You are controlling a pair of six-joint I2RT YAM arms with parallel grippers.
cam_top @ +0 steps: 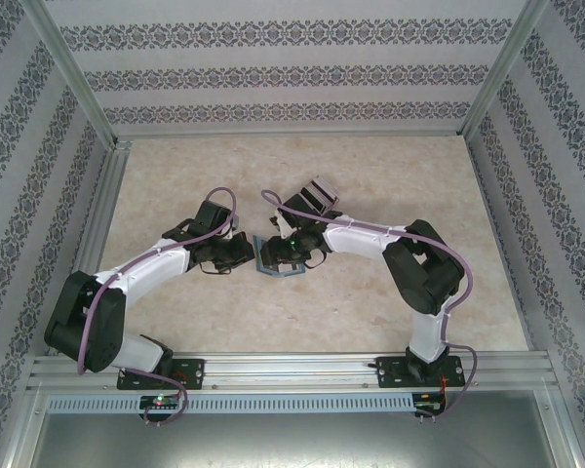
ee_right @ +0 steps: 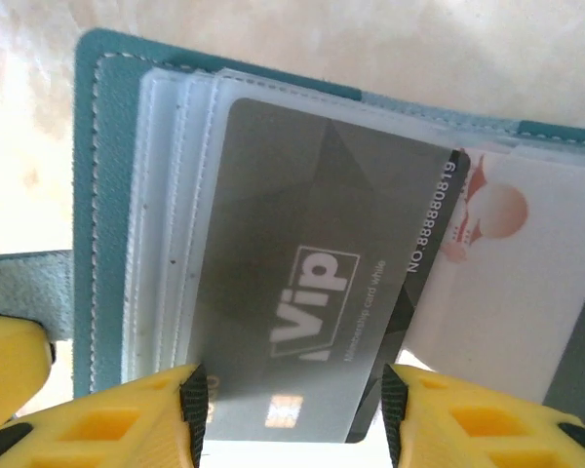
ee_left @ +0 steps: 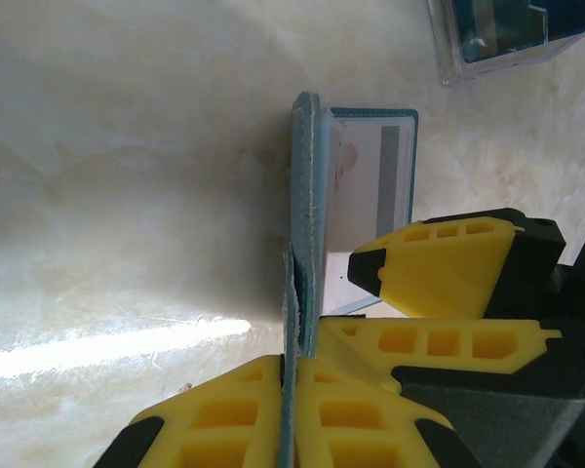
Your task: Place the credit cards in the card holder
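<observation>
Roughly mid-table (cam_top: pixel 419 185), the teal card holder (cam_top: pixel 276 261) lies open between the two arms. Left claw (ee_left: pixel 292 375) reaches in from 9 o'clock, right claw (ee_right: pixel 288 400) from 3 o'clock.

Left claw: pressed together on the holder's teal cover, whose stitched edge runs up between the two yellow fingers. Cover held on edge in the left wrist view.

Right claw: fingers stand apart, one at each long edge of a grey card (ee_right: pixel 302 273) printed "Vip". Cannot tell whether the pads pinch the card or only flank it.

Grey card: far end tucked under a clear sleeve (ee_right: pixel 166 224) of the holder, near end out between the fingers, lying slightly askew. At its 3 o'clock side, a whitish card (ee_right: pixel 507 283) with a reddish picture sits in the holder, partly under the grey one.

Clear plastic box (cam_top: pixel 320 195) with bluish contents rests on the table at about 1 o'clock from the holder, near it.
</observation>
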